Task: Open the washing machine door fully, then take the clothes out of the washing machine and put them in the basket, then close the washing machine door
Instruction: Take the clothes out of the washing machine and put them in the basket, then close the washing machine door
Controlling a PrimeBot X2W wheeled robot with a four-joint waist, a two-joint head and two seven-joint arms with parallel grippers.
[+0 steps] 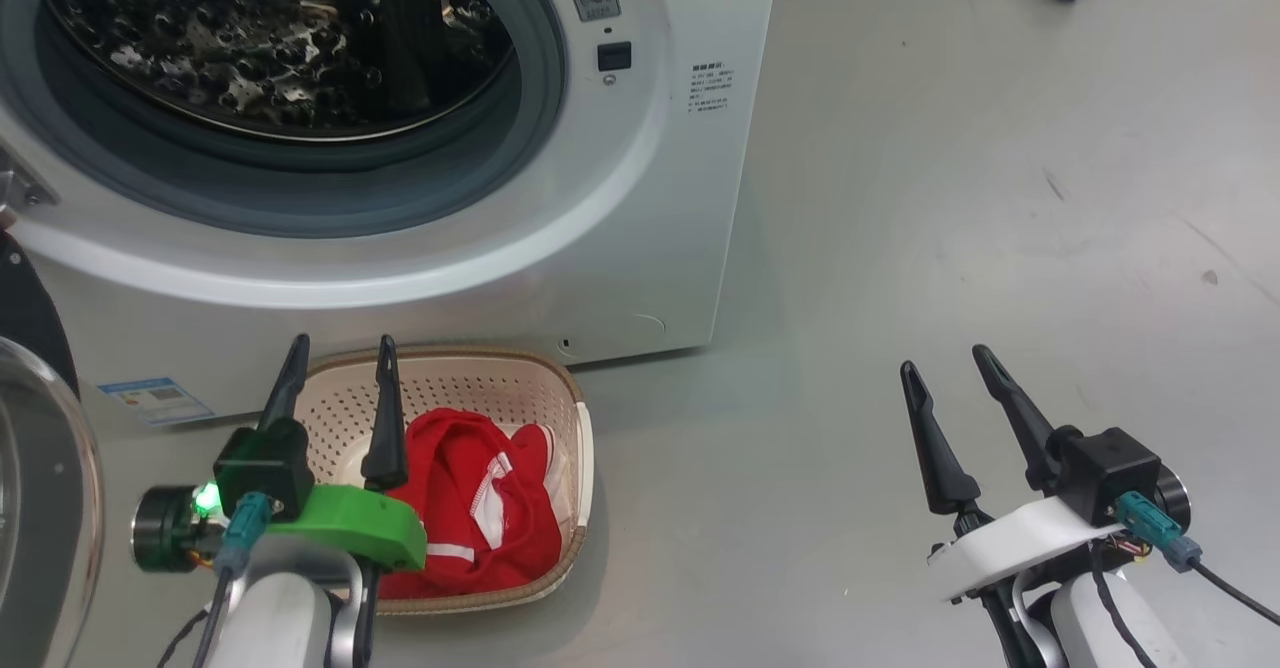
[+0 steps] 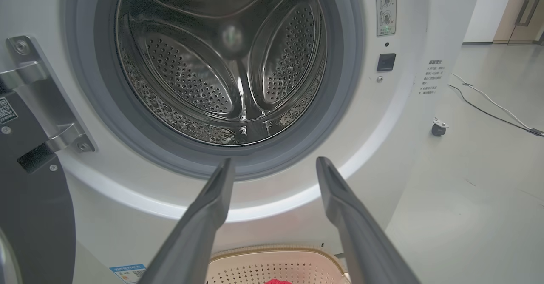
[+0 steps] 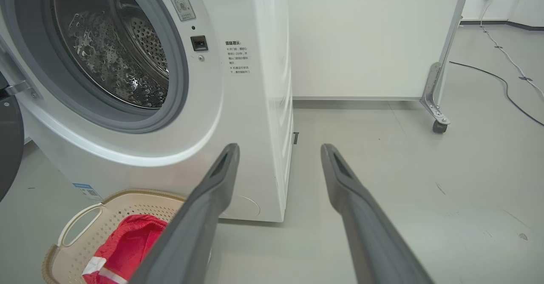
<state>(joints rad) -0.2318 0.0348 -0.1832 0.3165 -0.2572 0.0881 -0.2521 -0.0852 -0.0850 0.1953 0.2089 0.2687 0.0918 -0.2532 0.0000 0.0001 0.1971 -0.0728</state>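
The white washing machine (image 1: 640, 198) stands with its steel drum (image 2: 221, 63) bare inside. Its black washing machine door (image 1: 40, 488) is swung open at the far left, glass bowl bulging out. On the floor in front sits the cream basket (image 1: 575, 448), and the red clothes (image 1: 480, 508) with white stripes lie in it. My left gripper (image 1: 338, 353) hangs open above the basket's left side, nothing between its fingers. My right gripper (image 1: 945, 363) is open over bare floor to the right of the machine. In the right wrist view the clothes (image 3: 127, 245) and basket (image 3: 80, 224) show at the lower left.
A door hinge bracket (image 2: 38, 92) sticks out at the machine's left. A wheeled metal frame (image 3: 437, 92) stands at the back right, with cables (image 3: 505, 80) running across the grey floor. Open floor lies right of the machine.
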